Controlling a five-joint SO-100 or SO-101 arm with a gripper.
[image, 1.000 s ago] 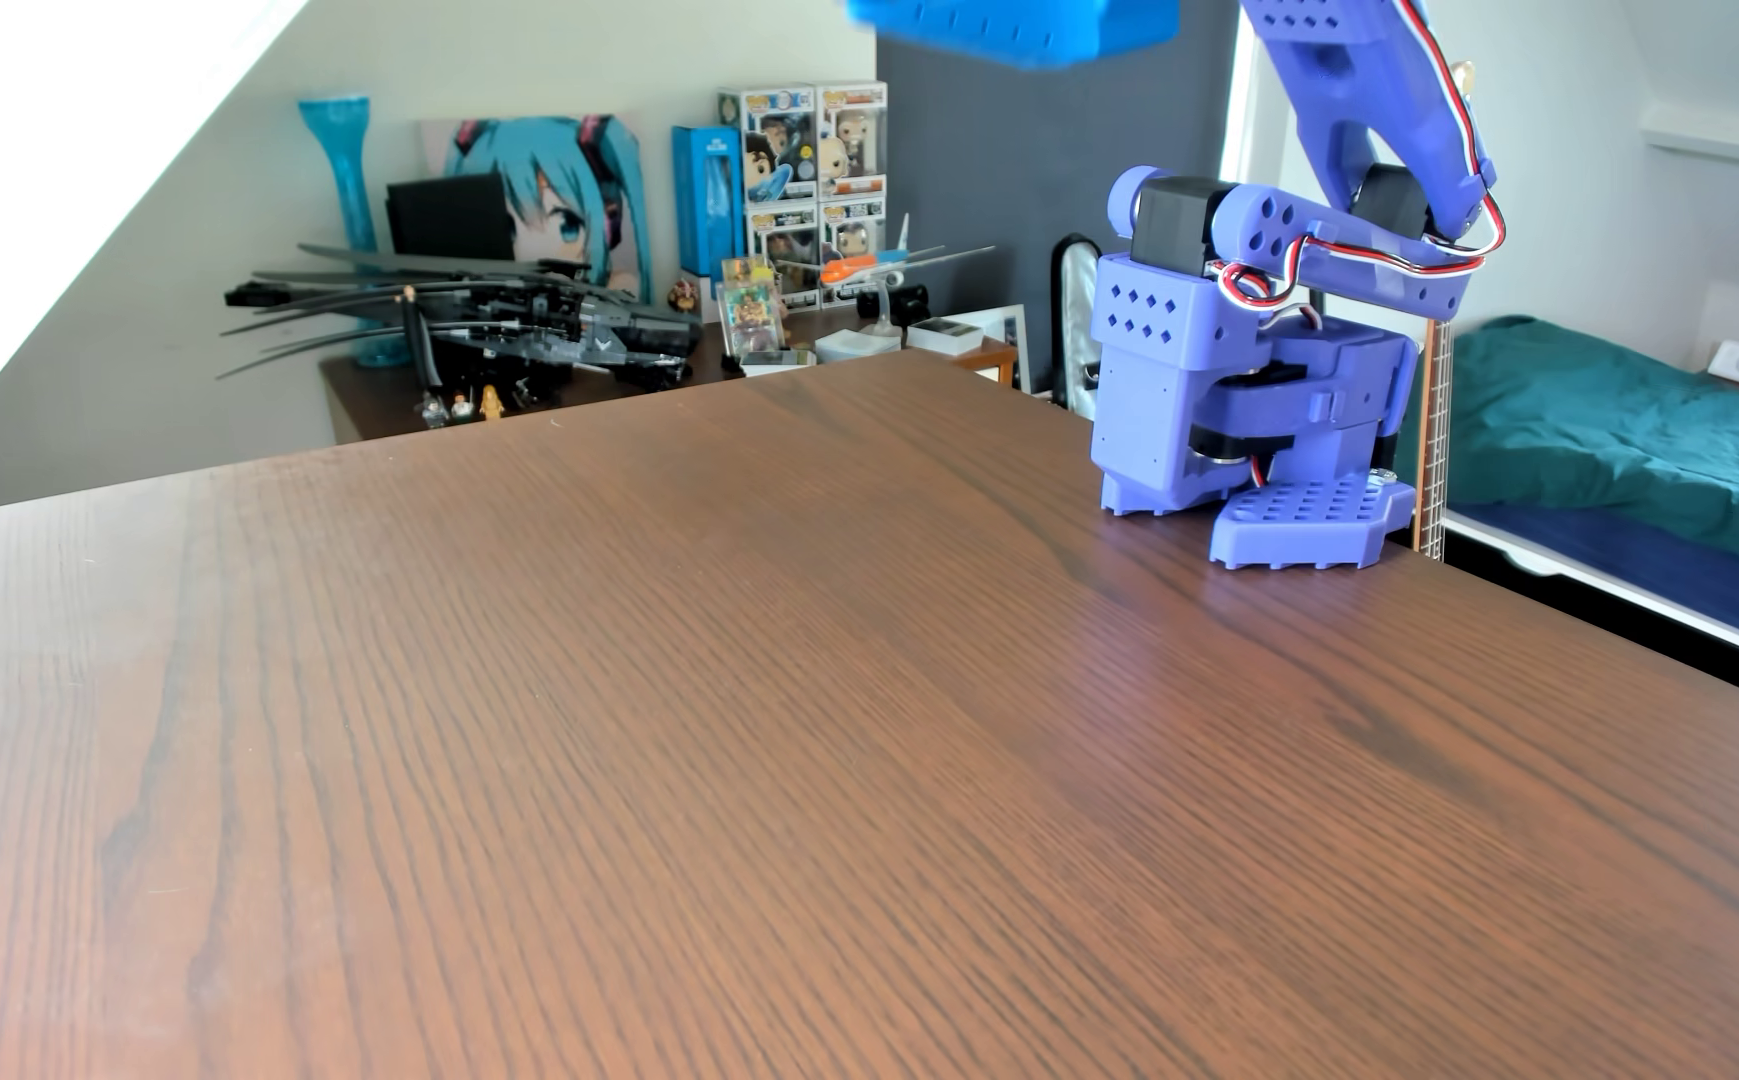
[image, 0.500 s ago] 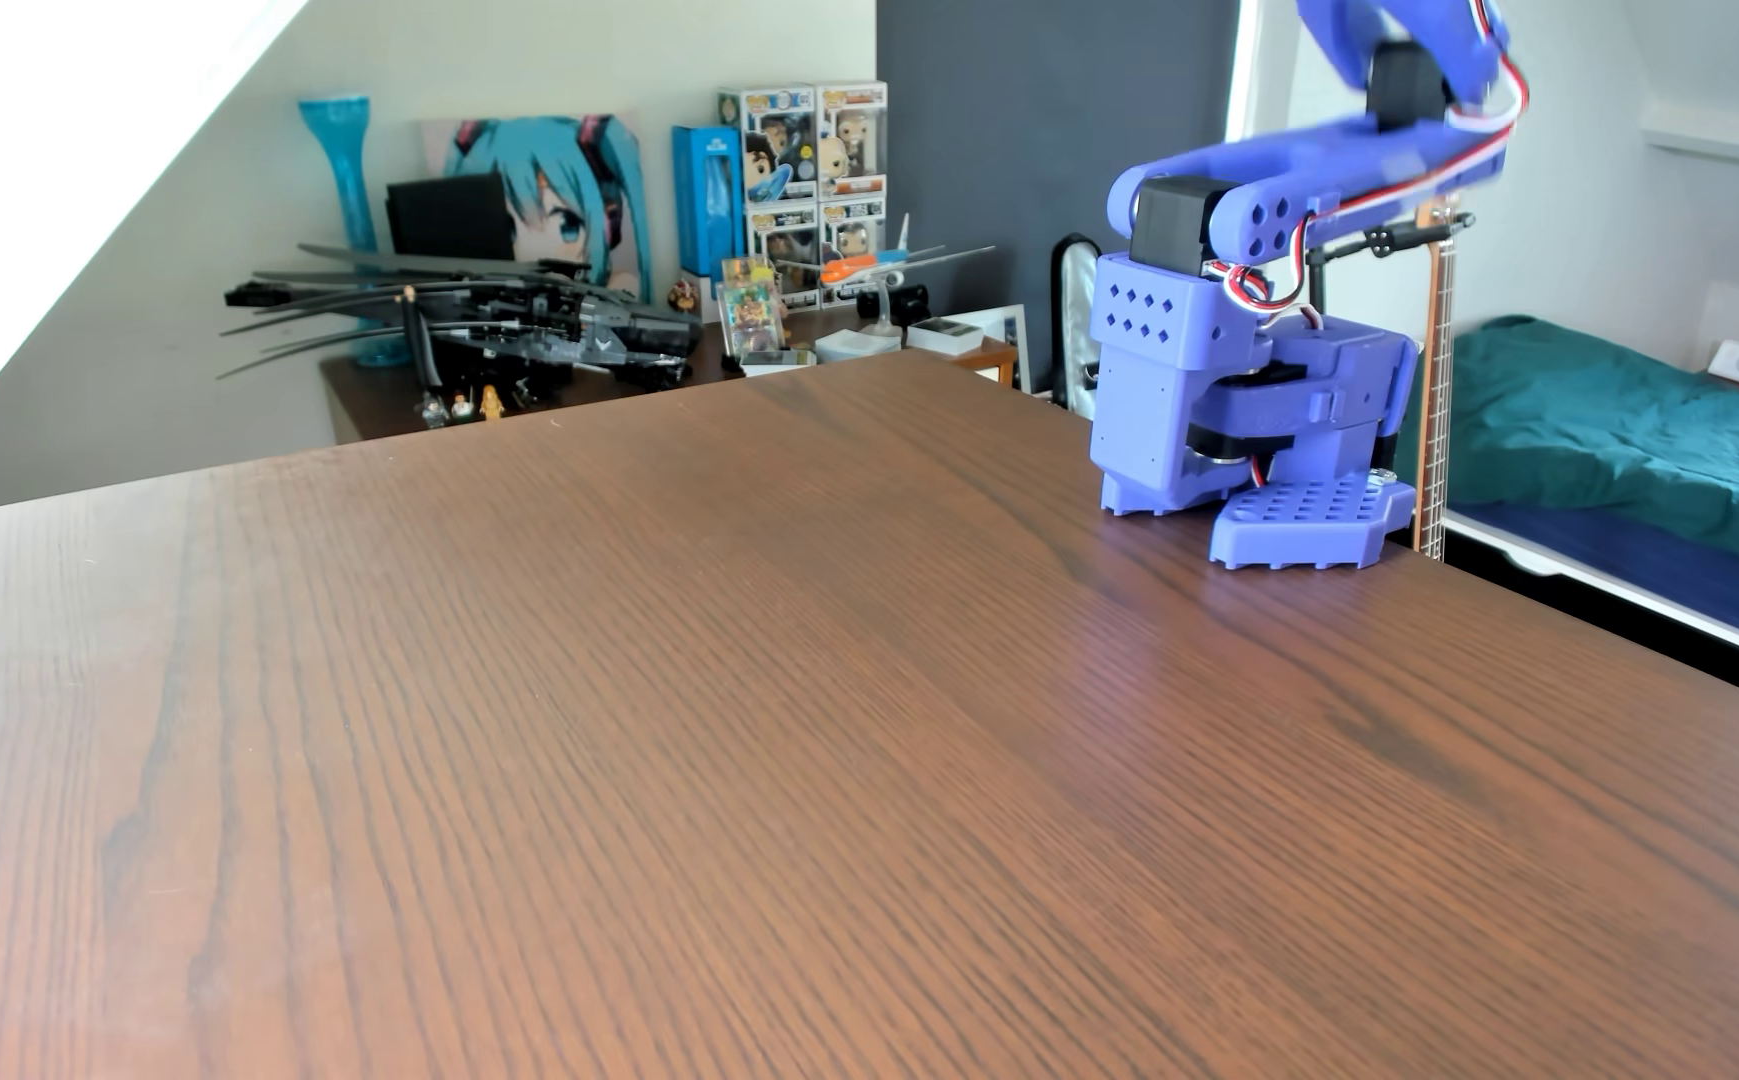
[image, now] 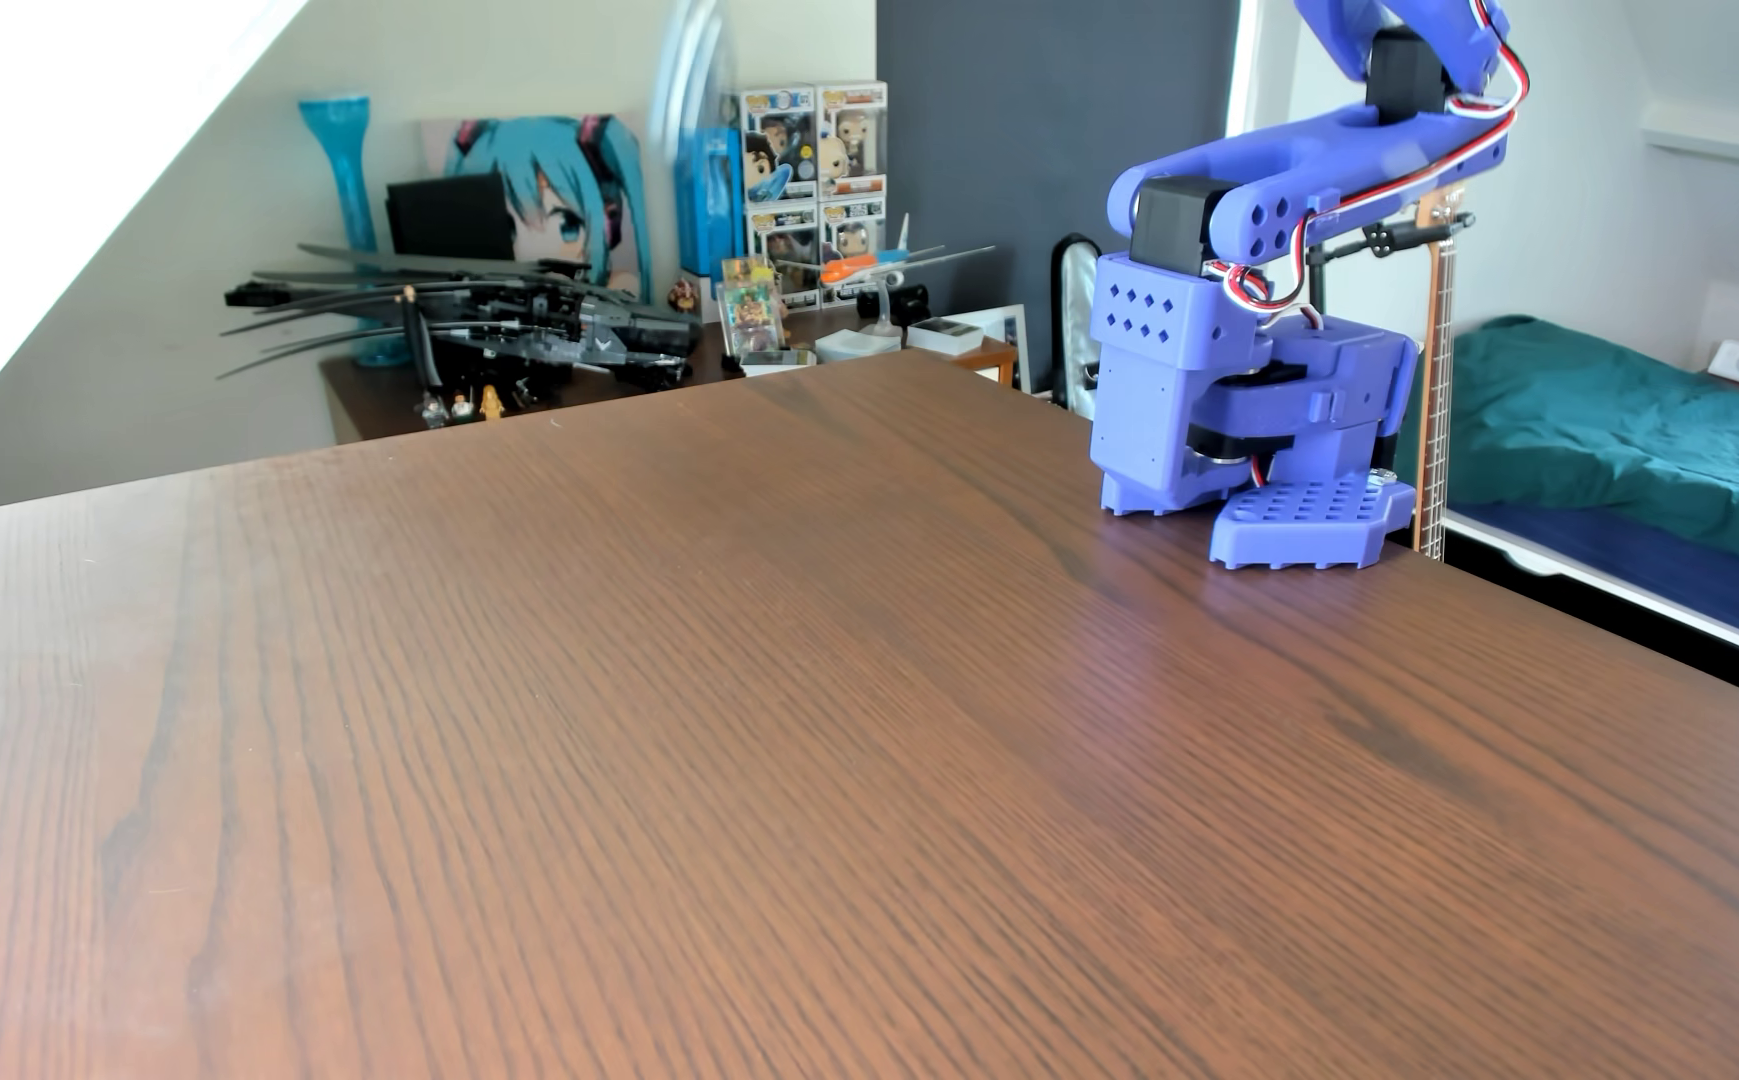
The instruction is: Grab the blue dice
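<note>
The blue dice does not show anywhere on the brown wooden table (image: pixel 740 727); it is hidden or out of view. My blue arm (image: pixel 1364 166) stands on its base at the table's far right edge and rises out of view at the top. The gripper (image: pixel 1213 535) is up high, not clearly in view. The upright block on the table is part of the arm's base. A foot of the base sticks out to the right, its dimpled face turned up; I cannot tell how wide the jaws stand apart. I cannot see what is between them.
The table's right edge runs diagonally just past the arm's base, with a bed (image: pixel 1623 436) and a guitar neck (image: pixel 1434 415) beyond it. A sideboard behind the far edge holds a black model aircraft (image: pixel 512 322), boxed figures (image: pixel 813 187) and a blue vase (image: pixel 351 187).
</note>
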